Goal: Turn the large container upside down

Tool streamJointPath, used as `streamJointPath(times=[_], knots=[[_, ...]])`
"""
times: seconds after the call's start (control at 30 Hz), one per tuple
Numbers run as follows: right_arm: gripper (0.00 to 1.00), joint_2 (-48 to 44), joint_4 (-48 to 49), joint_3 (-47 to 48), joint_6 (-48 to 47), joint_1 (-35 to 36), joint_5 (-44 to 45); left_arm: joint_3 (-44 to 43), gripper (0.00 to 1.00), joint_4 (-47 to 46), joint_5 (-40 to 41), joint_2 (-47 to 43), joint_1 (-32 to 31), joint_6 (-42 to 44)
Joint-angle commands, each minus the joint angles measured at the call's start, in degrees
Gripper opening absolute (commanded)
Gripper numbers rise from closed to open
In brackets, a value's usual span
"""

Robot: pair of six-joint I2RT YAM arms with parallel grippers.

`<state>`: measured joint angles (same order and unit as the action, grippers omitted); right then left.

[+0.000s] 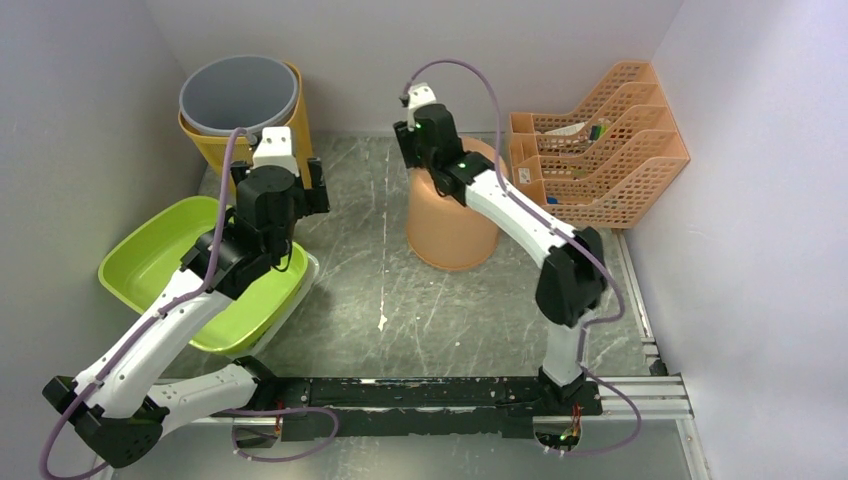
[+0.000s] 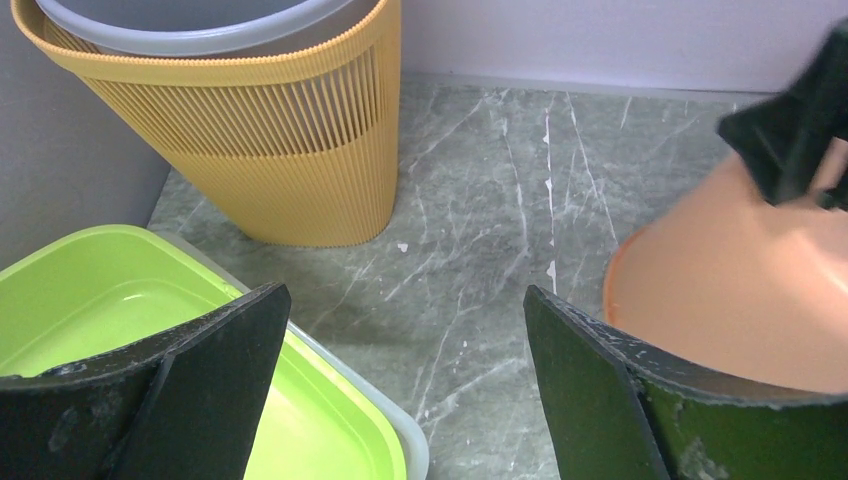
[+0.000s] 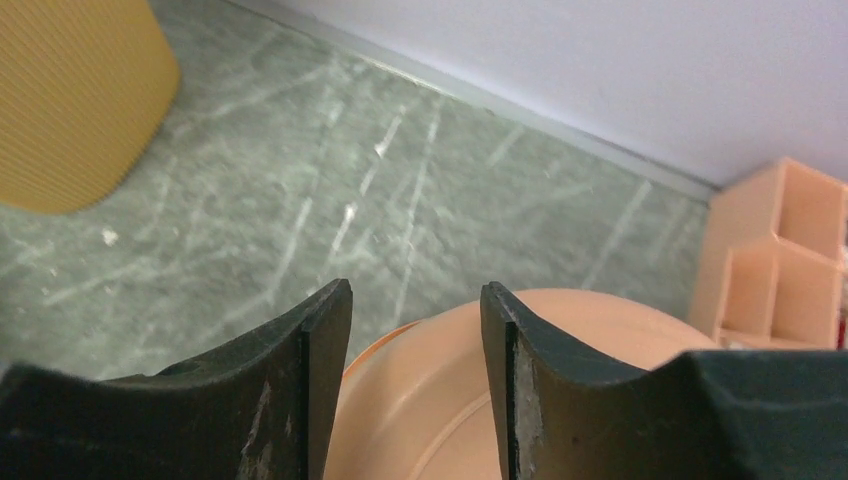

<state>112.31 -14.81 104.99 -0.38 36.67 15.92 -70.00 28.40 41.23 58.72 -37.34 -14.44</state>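
Observation:
The large container is a peach bucket (image 1: 450, 225) standing mouth-down on the marble table, its wide rim on the surface and its base up. My right gripper (image 1: 425, 128) pushes against that base, tilted toward the back wall. In the right wrist view the gripper (image 3: 415, 300) is open, its jaws a moderate gap apart with nothing between them, and the bucket (image 3: 425, 385) shows just beneath. My left gripper (image 2: 405, 330) is wide open and empty above the table, left of the bucket (image 2: 720, 300), over a green basin's edge.
A grey bin (image 1: 240, 95) sits inside a yellow ribbed basket (image 1: 215, 150) at the back left. A green basin (image 1: 150, 260) in a white tray lies at the left under my left arm. An orange file rack (image 1: 600, 150) stands at the back right against the wall.

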Motion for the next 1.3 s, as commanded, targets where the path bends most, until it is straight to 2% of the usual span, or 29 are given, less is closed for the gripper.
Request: streamJointPath(times=[0.0, 0.17, 0.3, 0.4, 0.63, 0.77, 0.9, 0.97, 1.03, 1.27], knots=[[0.5, -7.8, -8.0, -14.9, 7.1, -2.1, 8.2, 0.8, 0.99, -2.0, -1.2, -0.7, 0.2, -0.6], [0.5, -18.6, -7.7, -27.4, 11.6, -6.2, 10.2, 1.3, 0.99, -2.1, -1.7, -0.5, 0.2, -0.8], [0.5, -24.6, -8.2, -32.9, 14.4, -11.4, 13.1, 1.9, 0.99, -2.4, -2.3, -0.4, 0.2, -1.2], [0.51, -27.0, -7.1, -34.9, 14.6, -14.6, 10.6, 2.6, 0.99, -2.7, -2.8, -0.1, 0.2, -1.1], [0.53, -28.3, -6.3, -33.5, 13.3, -14.8, 8.5, 3.4, 0.99, -1.7, -2.6, 1.3, 0.2, -2.0], [0.54, -30.4, -4.9, -32.0, 11.2, -13.9, 4.6, 3.9, 0.99, -2.2, -3.0, 2.2, 0.2, -1.9], [0.55, -33.4, -5.5, -29.2, 9.0, -9.9, 1.4, 4.1, 0.99, -3.2, -3.0, 3.5, 0.2, -1.4], [0.63, -34.6, -5.2, -28.6, 8.7, -7.1, 0.4, 4.2, 0.99, -3.4, -3.1, 4.1, 0.2, -1.4], [0.64, -34.8, -5.6, -28.1, 9.2, -4.9, -0.4, 4.2, 0.99, -3.4, -3.4, 4.6, 0.2, -1.5], [0.69, -32.2, -2.4, -35.1, 13.8, 1.6, -1.6, 4.5, 0.99, -3.4, -3.0, 3.7, 0.2, -2.1]])
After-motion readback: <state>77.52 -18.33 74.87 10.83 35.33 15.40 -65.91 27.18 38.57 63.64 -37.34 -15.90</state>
